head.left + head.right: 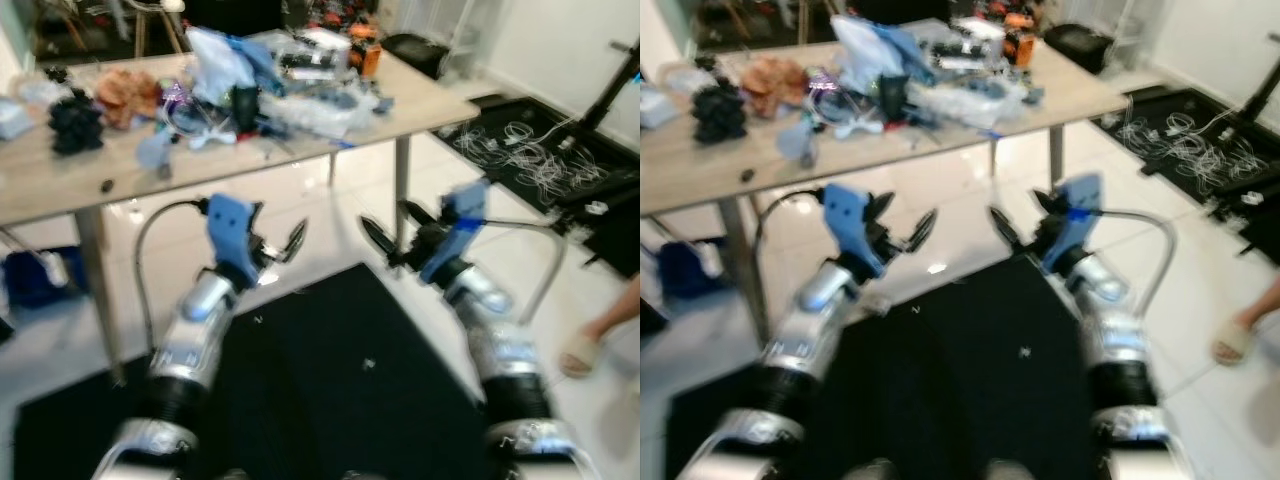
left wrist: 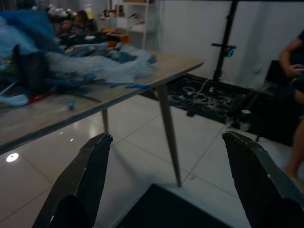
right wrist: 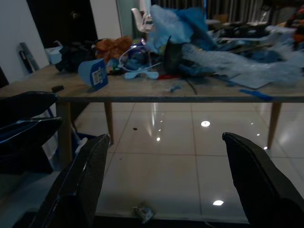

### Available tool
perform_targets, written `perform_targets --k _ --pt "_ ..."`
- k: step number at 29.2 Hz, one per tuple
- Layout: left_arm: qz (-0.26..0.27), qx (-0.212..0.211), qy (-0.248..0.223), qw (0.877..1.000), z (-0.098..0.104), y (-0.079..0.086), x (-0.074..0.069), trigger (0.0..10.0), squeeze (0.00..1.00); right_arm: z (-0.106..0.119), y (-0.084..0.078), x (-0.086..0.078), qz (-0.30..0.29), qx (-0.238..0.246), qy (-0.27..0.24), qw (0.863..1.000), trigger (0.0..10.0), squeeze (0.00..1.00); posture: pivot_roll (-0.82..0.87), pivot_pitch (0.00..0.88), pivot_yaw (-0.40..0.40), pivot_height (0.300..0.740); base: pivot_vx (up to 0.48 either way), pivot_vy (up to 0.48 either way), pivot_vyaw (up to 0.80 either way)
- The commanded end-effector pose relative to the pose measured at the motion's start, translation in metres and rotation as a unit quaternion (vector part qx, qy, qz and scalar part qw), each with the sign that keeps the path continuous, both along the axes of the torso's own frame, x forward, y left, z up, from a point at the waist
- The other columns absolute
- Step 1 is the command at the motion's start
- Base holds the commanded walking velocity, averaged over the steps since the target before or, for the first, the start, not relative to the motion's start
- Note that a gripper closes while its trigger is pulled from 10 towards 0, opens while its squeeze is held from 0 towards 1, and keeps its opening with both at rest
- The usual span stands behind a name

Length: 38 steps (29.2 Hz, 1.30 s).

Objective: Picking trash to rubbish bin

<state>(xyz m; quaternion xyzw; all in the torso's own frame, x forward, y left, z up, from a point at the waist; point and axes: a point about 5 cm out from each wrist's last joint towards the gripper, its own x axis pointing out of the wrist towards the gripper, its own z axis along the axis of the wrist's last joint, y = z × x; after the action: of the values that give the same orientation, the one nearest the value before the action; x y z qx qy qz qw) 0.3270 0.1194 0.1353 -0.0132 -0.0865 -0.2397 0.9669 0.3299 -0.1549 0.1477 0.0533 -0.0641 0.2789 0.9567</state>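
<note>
Left eye view, left gripper [image 1: 278, 243]: lower left, arm raised forward, fingers spread, empty.
Right gripper [image 1: 392, 224]: lower right, arm raised, fingers apart, empty.
Trash pile [image 1: 270, 80]: one heap, top centre, on the wooden table [image 1: 60, 180].
Scrap [image 3: 144, 212]: one crumpled bit on the tiled floor [image 3: 161, 156].
Person's foot [image 1: 585, 345]: one, right edge.

Both grippers raised, fingers spread: left gripper [image 1: 279, 243], right gripper [image 1: 392, 226]. Trash heap [image 1: 262, 85] toward table's [image 1: 60, 185] far side.
</note>
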Motion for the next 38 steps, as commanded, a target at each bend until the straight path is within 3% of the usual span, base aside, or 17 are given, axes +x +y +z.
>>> perform_targets --k 1,11,18,25,38 --pt "-0.003 0.021 0.016 1.0 -0.0036 -0.0033 0.0015 10.0 0.0 -0.0014 -0.0031 -0.0001 -0.003 -0.01 0.004 1.0 10.0 0.0 -0.08 0.0 -0.04 0.74 0.307 0.0 0.0" --pt "0.007 0.044 0.029 0.999 -0.0035 -0.0045 0.004 10.0 0.0 -0.0013 -0.001 -0.002 0.013 -0.025 -0.004 1.0 10.0 0.0 -0.09 0.0 -0.042 0.74 0.319 0.0 0.0" --pt "0.006 0.047 0.031 0.998 -0.0037 -0.0049 0.004 10.0 0.0 -0.0032 -0.0002 -0.0023 0.012 -0.028 0.0 1.0 10.0 0.0 -0.09 0.0 -0.041 0.74 0.324 0.0 0.77" --pt "0.008 0.055 0.034 0.998 -0.0034 -0.0056 0.0043 10.0 0.0 -0.0039 -0.0013 -0.002 0.008 -0.023 0.003 1.0 10.0 0.0 -0.09 0.0 -0.041 0.74 0.322 0.0 0.0" --pt "0.028 0.114 0.062 0.991 -0.0018 -0.0074 0.0096 10.0 0.0 -0.0042 -0.0011 -0.002 0.009 -0.024 0.003 1.0 10.0 0.0 -0.09 0.0 -0.042 0.74 0.329 0.0 0.0"
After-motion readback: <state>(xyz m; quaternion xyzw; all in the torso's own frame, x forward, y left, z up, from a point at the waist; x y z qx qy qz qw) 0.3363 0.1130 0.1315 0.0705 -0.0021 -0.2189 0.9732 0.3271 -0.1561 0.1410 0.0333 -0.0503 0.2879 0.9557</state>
